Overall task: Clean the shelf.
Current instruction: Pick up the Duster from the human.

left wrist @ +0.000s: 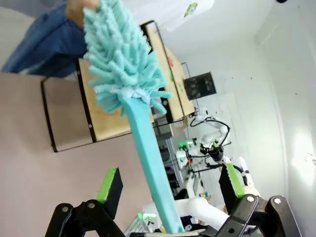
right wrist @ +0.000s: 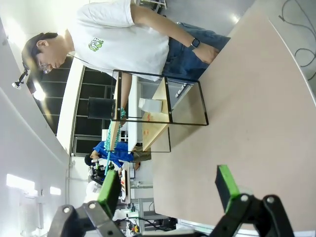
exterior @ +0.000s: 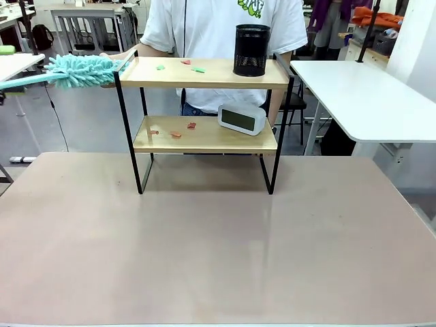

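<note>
Lab-like workroom: white worktables (exterior: 368,102), floor cable (exterior: 58,119), metal-framed benches (exterior: 88,11) behind.

You see one shelf (exterior: 218,71) with two boards, one teal duster (exterior: 82,70), one black mesh cup (exterior: 251,50), one white clock (exterior: 242,118) and six small scraps (exterior: 198,69), three per board.

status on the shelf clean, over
Left gripper open around duster handle, right gripper open, empty. Shelf: scraps on both boards. Pen cup, clock in the way.
</note>
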You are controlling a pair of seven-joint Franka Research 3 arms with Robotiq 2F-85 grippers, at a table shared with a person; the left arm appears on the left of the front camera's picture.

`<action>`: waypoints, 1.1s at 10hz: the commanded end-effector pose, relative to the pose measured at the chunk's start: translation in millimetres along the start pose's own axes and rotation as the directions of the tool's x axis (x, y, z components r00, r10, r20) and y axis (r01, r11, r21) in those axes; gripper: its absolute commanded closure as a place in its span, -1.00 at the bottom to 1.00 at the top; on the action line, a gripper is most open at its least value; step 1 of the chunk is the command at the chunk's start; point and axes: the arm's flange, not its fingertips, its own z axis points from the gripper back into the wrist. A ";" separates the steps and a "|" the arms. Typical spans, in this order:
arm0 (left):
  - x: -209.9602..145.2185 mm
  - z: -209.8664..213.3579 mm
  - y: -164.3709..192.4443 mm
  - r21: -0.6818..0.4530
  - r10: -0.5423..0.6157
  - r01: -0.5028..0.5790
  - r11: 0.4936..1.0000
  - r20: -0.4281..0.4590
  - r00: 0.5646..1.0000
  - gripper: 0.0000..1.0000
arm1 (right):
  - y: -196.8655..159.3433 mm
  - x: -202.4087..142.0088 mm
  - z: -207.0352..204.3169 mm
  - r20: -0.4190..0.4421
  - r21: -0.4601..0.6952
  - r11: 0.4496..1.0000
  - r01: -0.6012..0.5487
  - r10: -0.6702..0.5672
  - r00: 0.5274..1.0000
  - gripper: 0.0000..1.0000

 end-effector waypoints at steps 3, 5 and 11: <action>-0.6 16.7 -9.0 0.003 -0.035 0.035 0.999 0.035 0.999 -1.00 | 0.6 2.6 -0.9 0.007 0.020 0.999 -0.029 0.029 1.000 -1.00; -5.4 0.8 3.0 -0.076 0.094 -0.115 0.990 -0.239 0.967 -1.00 | 0.6 2.6 -0.9 0.007 0.020 0.999 -0.029 0.029 1.000 -1.00; 25.9 -20.4 22.4 -0.207 0.248 -0.355 0.912 -0.410 0.877 -1.00 | 0.6 2.6 -0.9 0.007 0.020 0.999 -0.029 0.029 1.000 -1.00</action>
